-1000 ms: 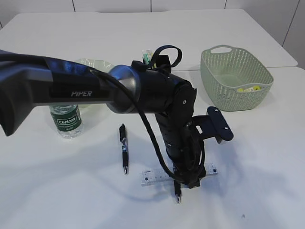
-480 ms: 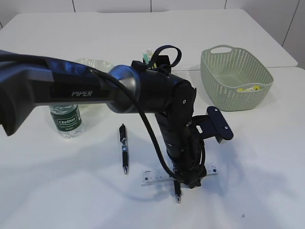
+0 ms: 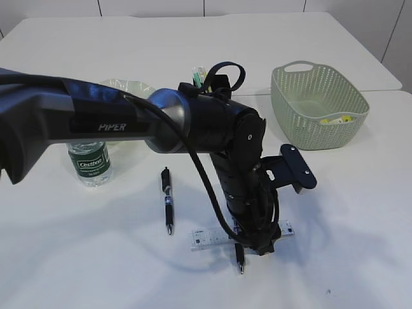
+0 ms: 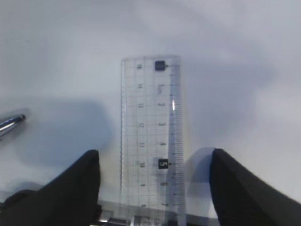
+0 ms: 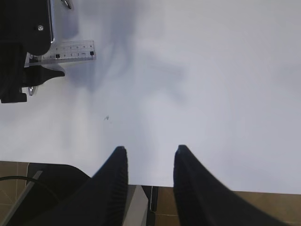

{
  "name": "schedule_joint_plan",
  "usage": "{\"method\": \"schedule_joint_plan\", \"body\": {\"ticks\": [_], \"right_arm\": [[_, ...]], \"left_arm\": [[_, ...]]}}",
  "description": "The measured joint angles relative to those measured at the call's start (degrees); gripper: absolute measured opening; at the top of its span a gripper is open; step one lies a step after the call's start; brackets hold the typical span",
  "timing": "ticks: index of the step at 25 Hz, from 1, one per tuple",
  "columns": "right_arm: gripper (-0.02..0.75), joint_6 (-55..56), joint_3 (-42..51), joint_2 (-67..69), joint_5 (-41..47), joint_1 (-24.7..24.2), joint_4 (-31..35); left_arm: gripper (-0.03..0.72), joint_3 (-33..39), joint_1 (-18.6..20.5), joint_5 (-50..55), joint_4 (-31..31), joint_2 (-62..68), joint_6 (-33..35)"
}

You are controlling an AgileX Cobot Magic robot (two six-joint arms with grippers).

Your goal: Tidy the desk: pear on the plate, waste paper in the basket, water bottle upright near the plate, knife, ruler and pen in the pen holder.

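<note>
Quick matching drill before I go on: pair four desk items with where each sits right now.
1 ruler
2 pen
3 water bottle
4 waste paper

a inside the basket
b upright, at the left side
c flat between the open fingers of the left gripper
d flat on the table, right of the bottle

1-c, 2-d, 3-b, 4-a

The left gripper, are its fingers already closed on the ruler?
No, in the left wrist view the left gripper fingers stand wide apart on either side of the ruler.
</note>
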Motion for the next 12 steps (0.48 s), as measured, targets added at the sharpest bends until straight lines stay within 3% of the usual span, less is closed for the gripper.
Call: {"method": "schedule_joint_plan", "body": {"ticks": [3, 10, 12], "right_arm": [[0.28, 0.0, 0.0, 0.0, 0.0, 0.0, 0.0], [0.28, 0.0, 0.0, 0.0, 0.0, 0.0, 0.0], [0.28, 0.0, 0.0, 0.0, 0.0, 0.0, 0.0]], "left_arm": [[0.477, 0.0, 0.0, 0.33, -0.12, 0.0, 0.0], [0.288, -0.22, 0.0, 1.26, 0.03, 0.02, 0.0], [0.273, -0.23, 0.0, 1.29, 0.13, 0.02, 0.0]]}}
